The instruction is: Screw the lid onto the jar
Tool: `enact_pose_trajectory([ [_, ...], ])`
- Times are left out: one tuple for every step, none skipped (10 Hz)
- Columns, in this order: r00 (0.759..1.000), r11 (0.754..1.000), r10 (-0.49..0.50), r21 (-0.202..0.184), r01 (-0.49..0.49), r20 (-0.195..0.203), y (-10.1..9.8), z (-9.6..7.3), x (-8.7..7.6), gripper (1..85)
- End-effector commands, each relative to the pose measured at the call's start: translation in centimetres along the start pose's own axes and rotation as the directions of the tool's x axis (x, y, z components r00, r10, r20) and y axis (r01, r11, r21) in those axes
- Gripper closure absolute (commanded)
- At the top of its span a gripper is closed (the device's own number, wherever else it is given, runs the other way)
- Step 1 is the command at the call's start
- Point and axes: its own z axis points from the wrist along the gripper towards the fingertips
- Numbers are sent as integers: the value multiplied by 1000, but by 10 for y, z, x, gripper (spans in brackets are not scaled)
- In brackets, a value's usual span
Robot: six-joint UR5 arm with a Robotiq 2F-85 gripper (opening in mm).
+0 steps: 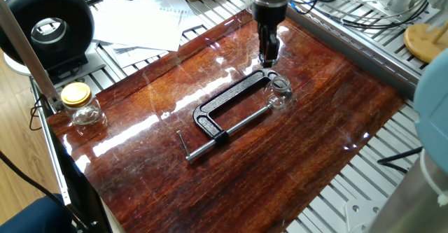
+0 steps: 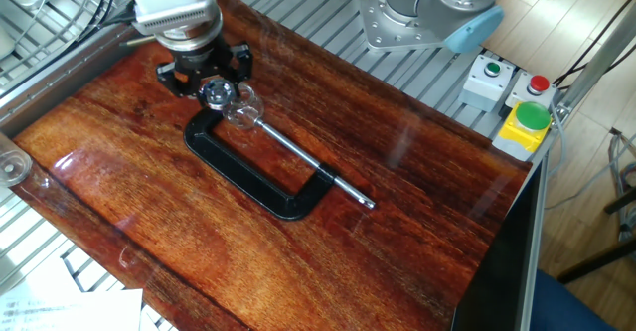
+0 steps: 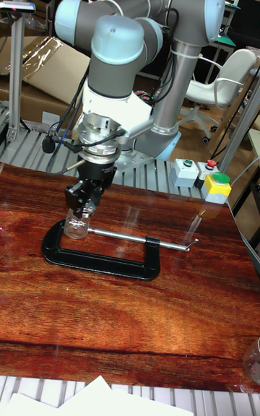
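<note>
1 end effector [image 2: 218, 90] grips the round silvery lid [image 2: 216, 94] above the squat clear glass jar [image 2: 242, 114].

Black C-clamp [image 1: 227, 112], reddish-brown streaked table [image 1: 294, 163]

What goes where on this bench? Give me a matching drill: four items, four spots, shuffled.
Items:
1. the lid
2. the jar
3. black C-clamp
4. yellow-lidded jar

Spots:
A. lying flat mid-table
B. in the claw, above the table
C. near the table's edge, alone
D. standing at the clamp's open end

Pairs: 1-B, 2-D, 3-A, 4-C
</note>
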Motion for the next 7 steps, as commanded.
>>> enact_pose_trajectory([
  [998,998,54,29,-55,13,1,21,14,840],
  [997,997,79,4,-79,23,9,26,16,840],
  [996,996,91,-5,-91,23,11,27,19,840],
  [993,993,116,-26,-115,31,16,30,21,840],
  [988,987,150,-68,-147,43,26,32,22,840],
  [986,984,163,-75,-160,45,28,33,24,840],
  [984,982,177,-81,-173,36,30,32,26,840],
])
